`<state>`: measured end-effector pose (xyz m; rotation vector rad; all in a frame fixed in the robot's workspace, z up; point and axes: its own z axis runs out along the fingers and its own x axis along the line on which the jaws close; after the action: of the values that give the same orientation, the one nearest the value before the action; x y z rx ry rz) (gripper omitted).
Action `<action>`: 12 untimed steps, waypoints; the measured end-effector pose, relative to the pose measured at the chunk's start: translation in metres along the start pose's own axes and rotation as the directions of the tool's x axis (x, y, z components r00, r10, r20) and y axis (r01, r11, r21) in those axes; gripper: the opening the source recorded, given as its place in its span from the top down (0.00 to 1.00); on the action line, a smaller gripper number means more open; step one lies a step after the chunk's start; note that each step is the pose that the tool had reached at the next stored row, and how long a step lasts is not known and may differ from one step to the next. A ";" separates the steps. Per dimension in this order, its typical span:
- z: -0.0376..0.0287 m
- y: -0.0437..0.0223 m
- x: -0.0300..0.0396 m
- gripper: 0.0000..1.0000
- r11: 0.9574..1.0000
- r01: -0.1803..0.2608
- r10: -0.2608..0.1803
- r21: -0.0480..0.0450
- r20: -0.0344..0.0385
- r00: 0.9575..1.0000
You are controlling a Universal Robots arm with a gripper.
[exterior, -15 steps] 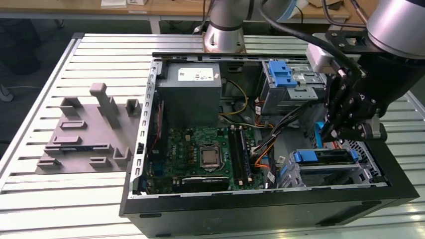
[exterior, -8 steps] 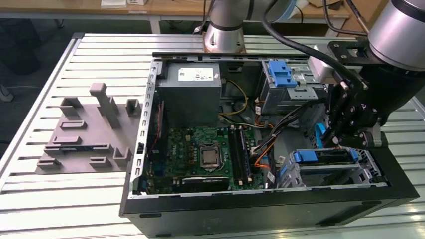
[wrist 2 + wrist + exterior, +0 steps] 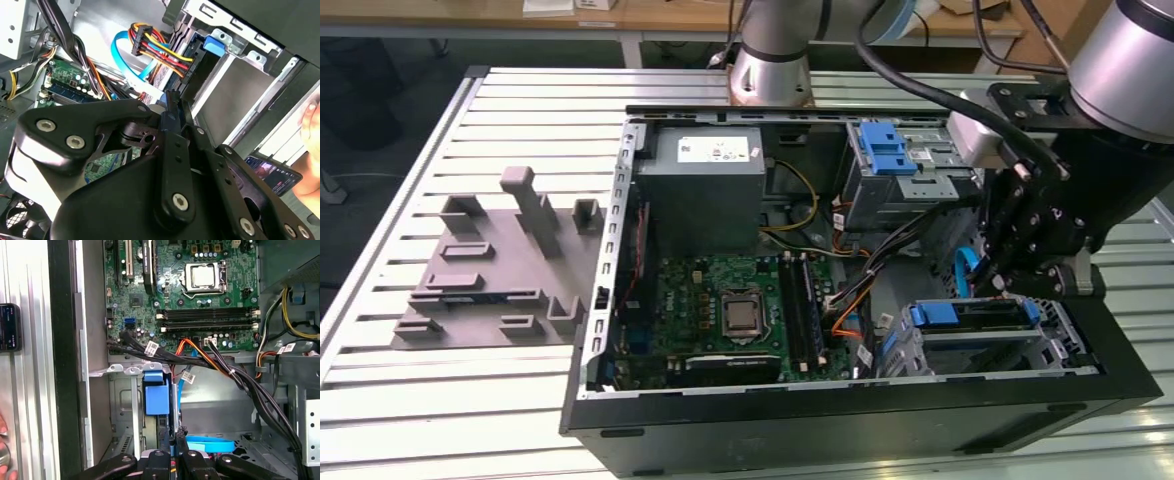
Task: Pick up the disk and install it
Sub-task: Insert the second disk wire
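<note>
While my tool (image 3: 1017, 288) hangs just above the grey metal drive cage (image 3: 987, 352) in the open black computer case (image 3: 854, 425), its fingers (image 3: 167, 456) are closed together with nothing between them, near a thin, blue-edged slab. I judge that slab to be the flat silver metal disk in its blue plastic bracket (image 3: 985, 318), seen edge-on. So I read the tool as not gripping the disk, though the fingertips are partly hidden in both wrist views.

The disk stands on edge in the mouth of the cage, right beside the cage's blue plastic latch (image 3: 156, 392). I cannot tell whether it is fully seated or only partly in.

By my judgement the pick-up is done and the installing step is in hand.

A flat light-blue ribbon cable (image 3: 210, 445) loops just beside the cage. A bundle of red, yellow and black wires (image 3: 160, 52) ends in a plug near the cage's open side. The green motherboard (image 3: 727, 310) lies well apart from the cage.

Any further move calls for keeping the disk square to the cage walls, pushing straight along them, and keeping those cables out from between bracket and metal.
</note>
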<state>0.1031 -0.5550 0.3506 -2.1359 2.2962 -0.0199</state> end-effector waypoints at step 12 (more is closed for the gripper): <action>0.0126 -0.0034 0.0026 0.84 1.000 0.000 0.000 -0.005 -0.001 1.000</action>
<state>0.1064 -0.5580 0.3381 -2.1386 2.2990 -0.0147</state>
